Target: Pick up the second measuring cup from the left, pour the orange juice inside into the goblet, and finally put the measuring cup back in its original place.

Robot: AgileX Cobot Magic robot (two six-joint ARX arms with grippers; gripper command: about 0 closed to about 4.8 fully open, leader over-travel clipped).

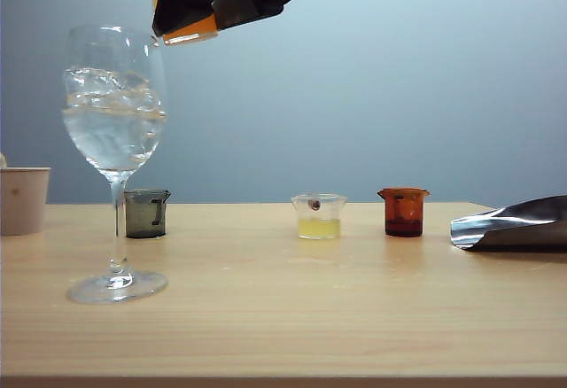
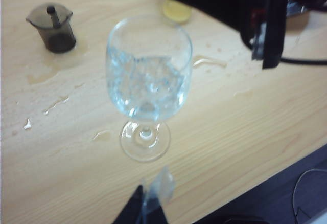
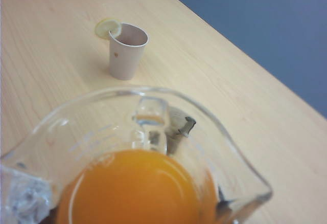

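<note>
- A smoky grey cup (image 1: 145, 213) stood on the wood-grain table (image 1: 283, 317).
- A clear cup of pale yellow liquid (image 1: 319, 216), with a dark dot near its rim, stood further right.
- A cup of dark brown-red liquid (image 1: 404, 212) stood beside it.
- A shiny metal scoop (image 1: 512, 223) lay at the right edge.
- A white paper cup (image 1: 23, 199) stood at the left edge, with a lemon slice (image 3: 108, 28) touching it.
- Wet streaks (image 2: 56, 103) marked the tabletop.

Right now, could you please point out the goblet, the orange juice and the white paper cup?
goblet (image 1: 115, 131): exterior view, on its bowl.
orange juice (image 3: 135, 188): right wrist view, on the liquid surface.
white paper cup (image 3: 124, 58): right wrist view, on its side wall.
</note>
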